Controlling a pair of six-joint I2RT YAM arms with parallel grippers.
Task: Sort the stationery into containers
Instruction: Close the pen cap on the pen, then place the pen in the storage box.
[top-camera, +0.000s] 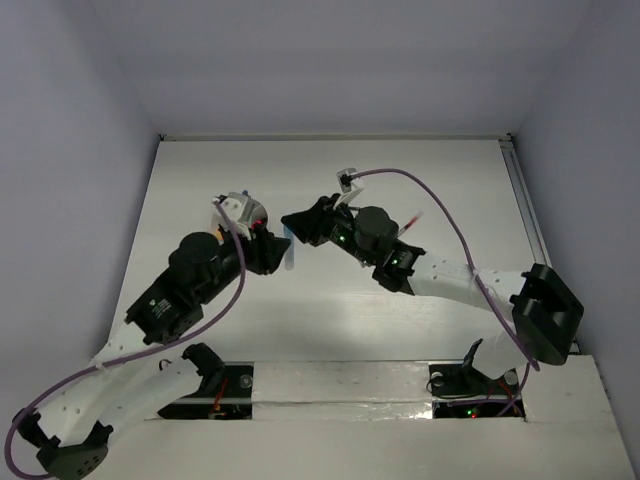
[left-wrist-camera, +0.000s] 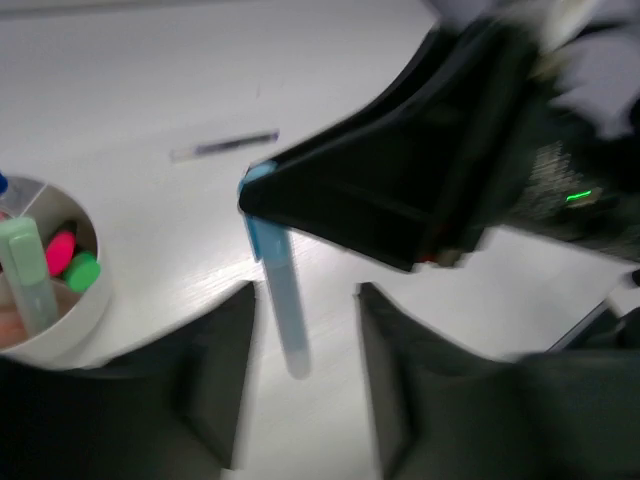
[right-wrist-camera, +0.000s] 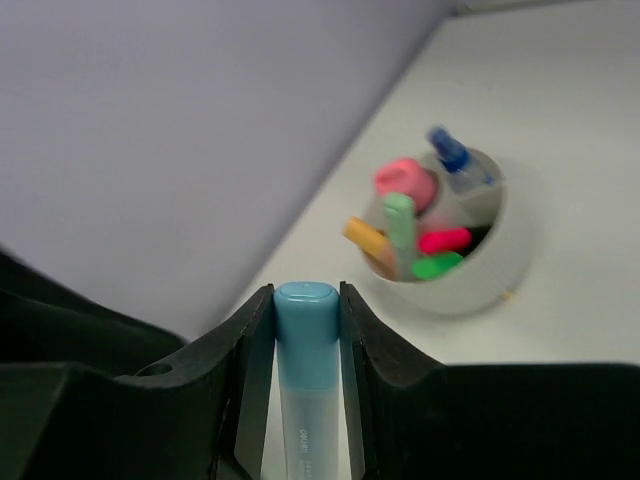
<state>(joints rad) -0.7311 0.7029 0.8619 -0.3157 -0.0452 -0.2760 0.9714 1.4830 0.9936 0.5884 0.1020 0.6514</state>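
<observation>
Your right end effector (right-wrist-camera: 306, 300) is clamped on the capped end of a slim plastic light-blue marker (right-wrist-camera: 306, 325), one finger pressed to each side of the cap. The pale, translucent barrel sticks out from that grip toward your left end effector (left-wrist-camera: 305, 300). That one's fingers stand a little apart on either side of the barrel's free end, with a gap on each side, so it holds nothing.

The short round white cup (right-wrist-camera: 495, 275) stands upright on the white tabletop (top-camera: 400, 170), with pink, green, orange and blue markers already in it. In the right wrist view it lies ahead and to the right of the held marker, clearly apart from it. From above, it sits to the left of the right end effector and slightly farther from the bases, just beyond the left wrist.

The marker's long axis runs roughly near-to-far, cap at the far end. The left arm is the nearer one to the cup, but the right arm has the marker. My reading is that you need to carry it leftward and tip it until the barrel points down into the opening. The left wrist beside the cup may crowd that path.

A thin dark pen (left-wrist-camera: 225, 146) lies blurred on the tabletop.
</observation>
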